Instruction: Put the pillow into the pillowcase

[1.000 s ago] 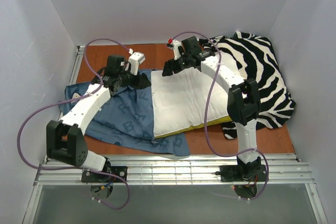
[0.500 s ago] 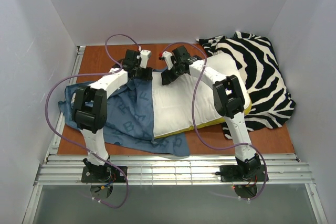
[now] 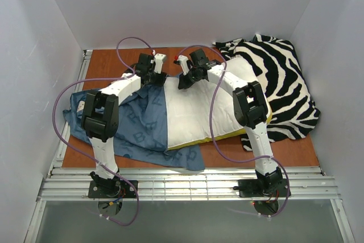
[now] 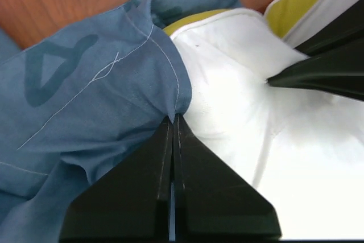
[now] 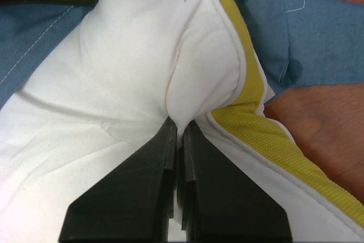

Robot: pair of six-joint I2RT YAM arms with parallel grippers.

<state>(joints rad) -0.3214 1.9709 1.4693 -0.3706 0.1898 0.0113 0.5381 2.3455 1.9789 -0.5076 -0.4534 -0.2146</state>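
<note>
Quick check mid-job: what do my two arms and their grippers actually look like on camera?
Both the left arm and right arm have white links with black joint housings, each trailing a looping purple cable. The left gripper and right gripper have plain matte black fingers, wedge-shaped and tapering to tips. No markings visible.

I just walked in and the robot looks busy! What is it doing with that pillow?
Two robot arms are working together. The left pincer is shut on the edge of the blue pillowcase, and the right pincer is shut on the edge of the white pillow beside the case. Most of the pillow lies outside the case.
</note>
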